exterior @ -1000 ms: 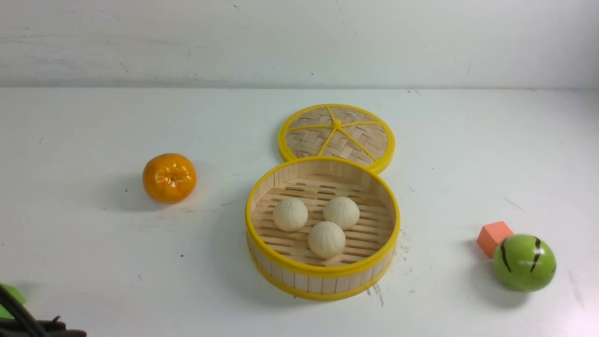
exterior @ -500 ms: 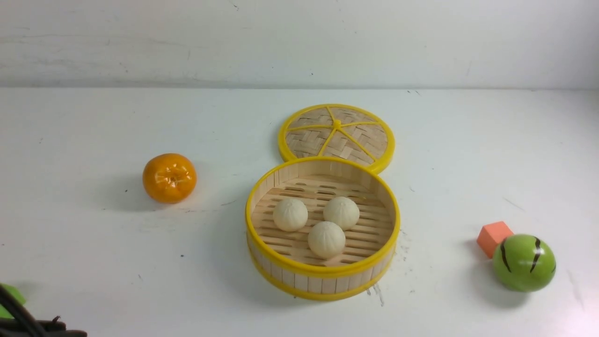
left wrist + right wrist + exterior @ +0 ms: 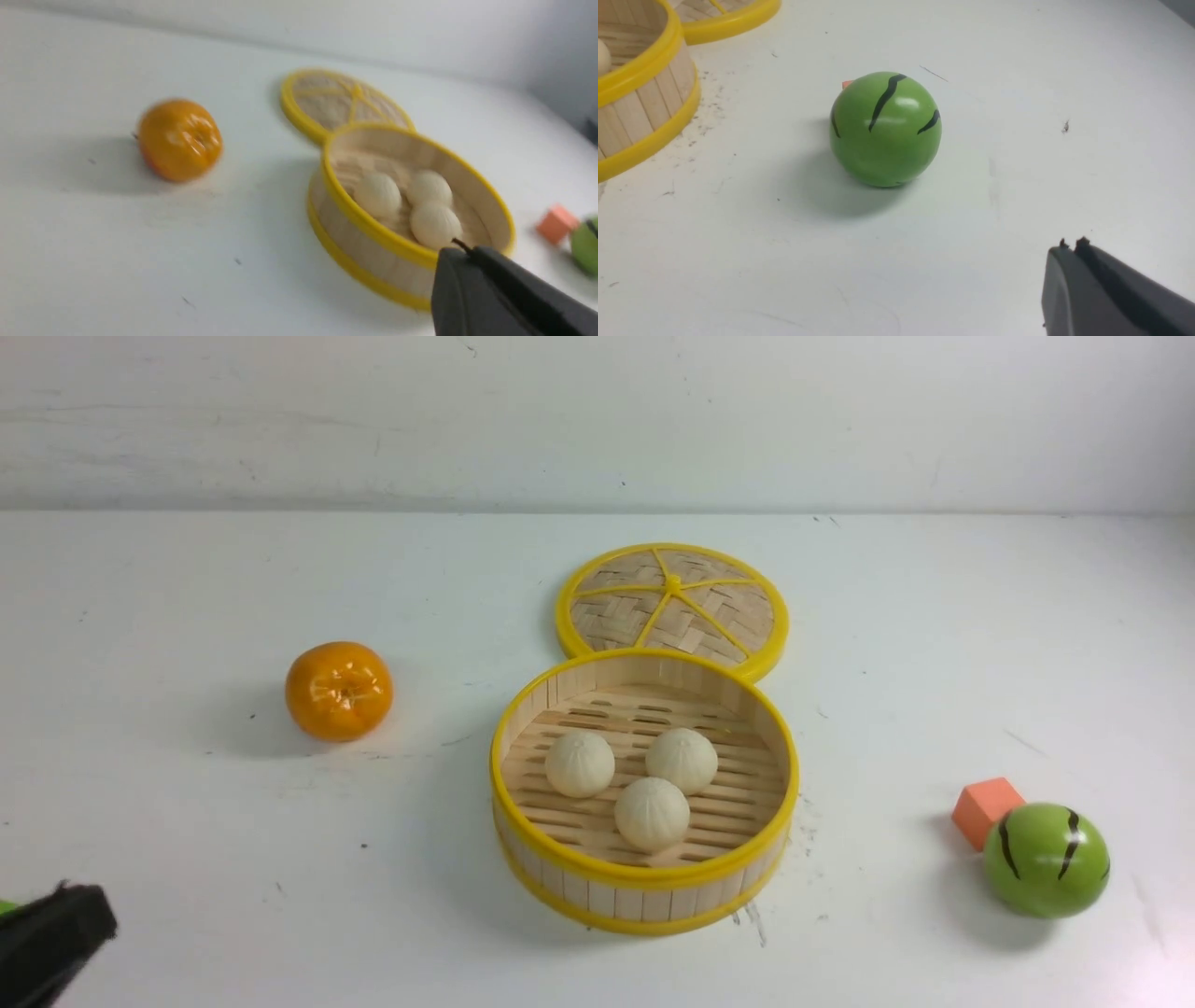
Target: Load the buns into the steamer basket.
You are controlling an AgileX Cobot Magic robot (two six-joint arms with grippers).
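Three cream-white buns (image 3: 580, 763), (image 3: 681, 760), (image 3: 652, 814) lie together on the slatted floor of the steamer basket (image 3: 644, 875) at the table's middle. They also show in the left wrist view (image 3: 435, 224), inside the basket (image 3: 369, 252). My left gripper (image 3: 58, 929) is at the near left corner, far from the basket; in its wrist view (image 3: 460, 249) its jaws are shut and empty. My right gripper (image 3: 1071, 245) is shut and empty, near the green ball; it is out of the front view.
The woven lid (image 3: 672, 607) lies flat just behind the basket. A glossy orange (image 3: 338, 691) sits to the left. A green striped ball (image 3: 1046, 861) and a small orange cube (image 3: 985, 807) sit at the right. The basket's wall (image 3: 640, 112) shows in the right wrist view.
My left gripper has moved a little in the front view's bottom left corner. The buns, basket and other objects have not moved.
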